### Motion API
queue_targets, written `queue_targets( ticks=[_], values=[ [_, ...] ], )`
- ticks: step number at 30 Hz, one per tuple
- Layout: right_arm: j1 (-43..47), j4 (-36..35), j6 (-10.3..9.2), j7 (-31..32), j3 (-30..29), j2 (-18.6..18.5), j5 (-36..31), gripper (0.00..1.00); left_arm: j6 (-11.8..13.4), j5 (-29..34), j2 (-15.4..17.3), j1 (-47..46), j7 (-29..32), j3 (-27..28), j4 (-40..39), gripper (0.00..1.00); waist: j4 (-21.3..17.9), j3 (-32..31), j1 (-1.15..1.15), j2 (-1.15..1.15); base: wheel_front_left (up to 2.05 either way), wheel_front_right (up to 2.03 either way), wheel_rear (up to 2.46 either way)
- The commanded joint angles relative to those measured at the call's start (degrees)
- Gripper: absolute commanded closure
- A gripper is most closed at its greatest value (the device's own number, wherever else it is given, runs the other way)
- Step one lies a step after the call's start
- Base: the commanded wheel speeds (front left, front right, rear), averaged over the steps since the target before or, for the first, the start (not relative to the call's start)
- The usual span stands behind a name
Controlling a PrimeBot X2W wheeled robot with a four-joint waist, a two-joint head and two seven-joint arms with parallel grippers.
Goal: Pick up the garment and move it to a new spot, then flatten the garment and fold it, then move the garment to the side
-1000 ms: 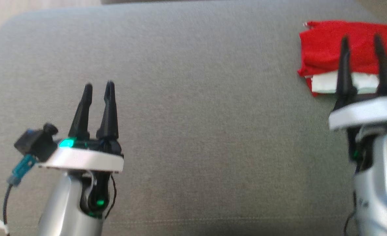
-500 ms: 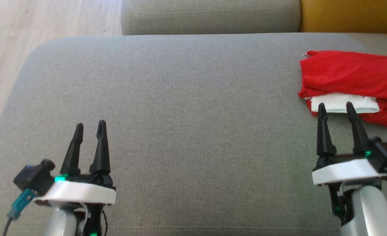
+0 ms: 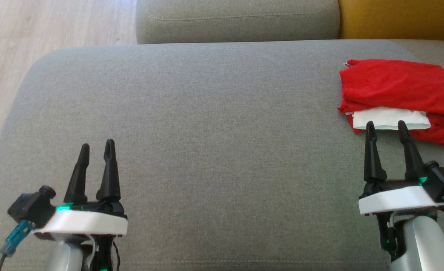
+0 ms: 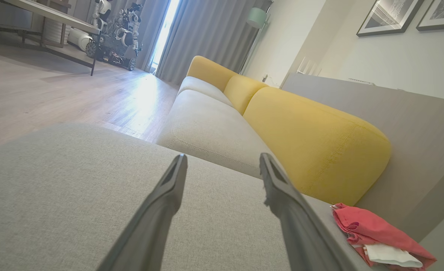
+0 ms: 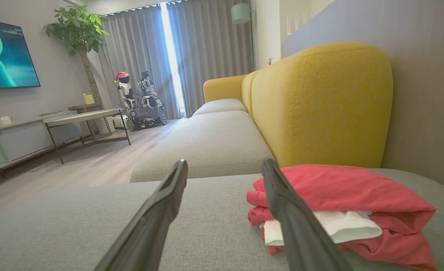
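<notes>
Fingers [image 3: 371, 156] wide apart, both pairs empty.

no readable writing

no word, number, brand or sign can be read in any view. the tv screen [image 5: 8, 52] on the far left wall shows a pale figure on blue; any lettering on it is too small to tell. the garment [image 3: 395, 86], far right on the sofa [image 3: 222, 131], has a plain white part with no legible print or label.
</notes>
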Motion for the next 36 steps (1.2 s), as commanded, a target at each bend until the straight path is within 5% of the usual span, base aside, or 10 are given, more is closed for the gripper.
queue_targets(
  ticks=[1, 19, 20, 36],
  values=[
    [-1.36, -1.83, -0.04, -0.87, 1.39, -0.14, 0.34, 0.0, -0.31, -0.64, 0.15, -1.03, -0.31, 2.32, -2.19, 0.0, 0.03, 0.05, 0.0, 0.0, 0.0, 0.0, 0.0],
    [-1.28, -0.45, -0.04, -1.1, 2.07, -0.14, 0.23, 0.0, -0.37, -3.21, 0.15, -0.54, -0.31, 1.33, -2.25, 0.0, 0.25, -0.15, 0.0, 0.0, 0.0, 0.0, 0.0],
    [0.0, 1.16, 0.0, -0.5, 0.48, 0.01, 0.01, 1.0, -0.01, -2.82, 0.01, 1.06, 0.0, 0.05, -0.4, 1.0, 0.25, -0.16, 0.0, 0.0, 0.0, 0.0, 0.0],
    [1.04, 4.31, 0.0, 1.44, 0.06, 0.16, 7.56, 1.0, 0.05, -9.1, 0.3, 1.55, 1.6, 0.35, 3.41, 1.0, -0.03, -0.28, 0.0, 0.0, 0.0, 0.0, 0.0]
  ],
)
